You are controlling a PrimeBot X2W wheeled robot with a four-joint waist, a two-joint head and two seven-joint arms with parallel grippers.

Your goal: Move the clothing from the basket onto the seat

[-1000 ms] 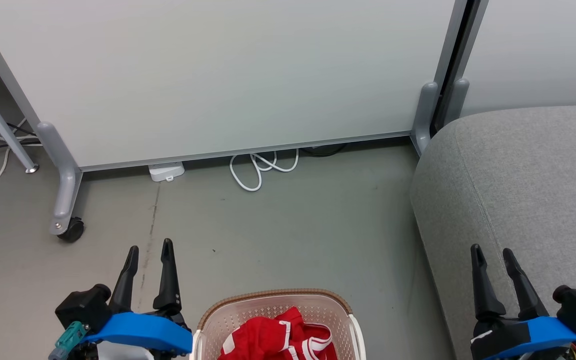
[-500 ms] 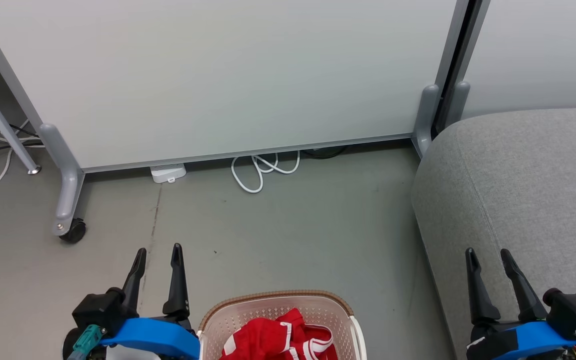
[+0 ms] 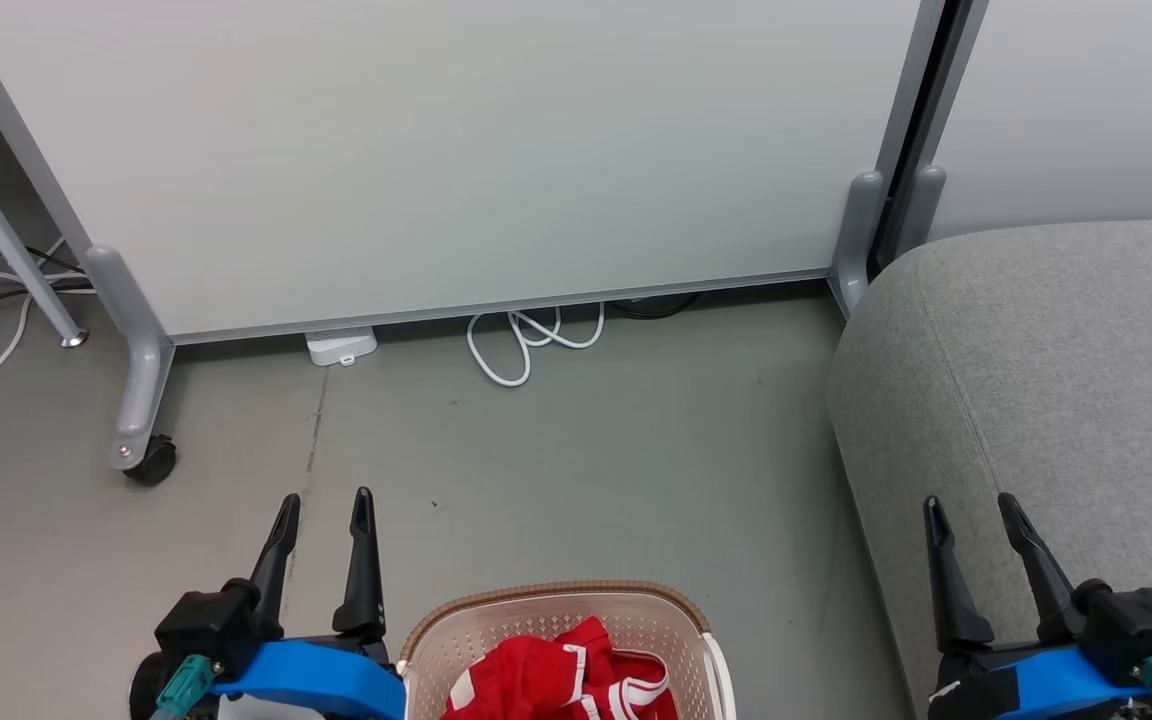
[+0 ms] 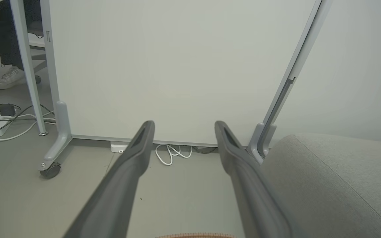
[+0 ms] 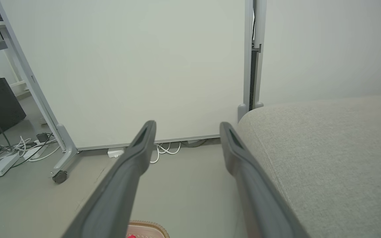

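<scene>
Head view: nearest, the clothing (image 3: 556, 675) lies bunched inside the basket (image 3: 556, 592) on the floor (image 3: 586, 470). The left end effector (image 3: 326, 497), just beside the basket, and the right end effector (image 3: 968, 500), by the seat (image 3: 1066, 380), are spread and empty. Farther off, a white cable (image 3: 516, 345) coils under a partition (image 3: 456, 150).

- A large white partition panel (image 3: 436, 150) is held on grey metal legs (image 3: 141, 370) with a black caster wheel (image 3: 151, 463).
- A looped white cable (image 3: 519, 338) and a small white plastic box (image 3: 341, 346) are laid on the grey floor (image 3: 586, 480).
</scene>
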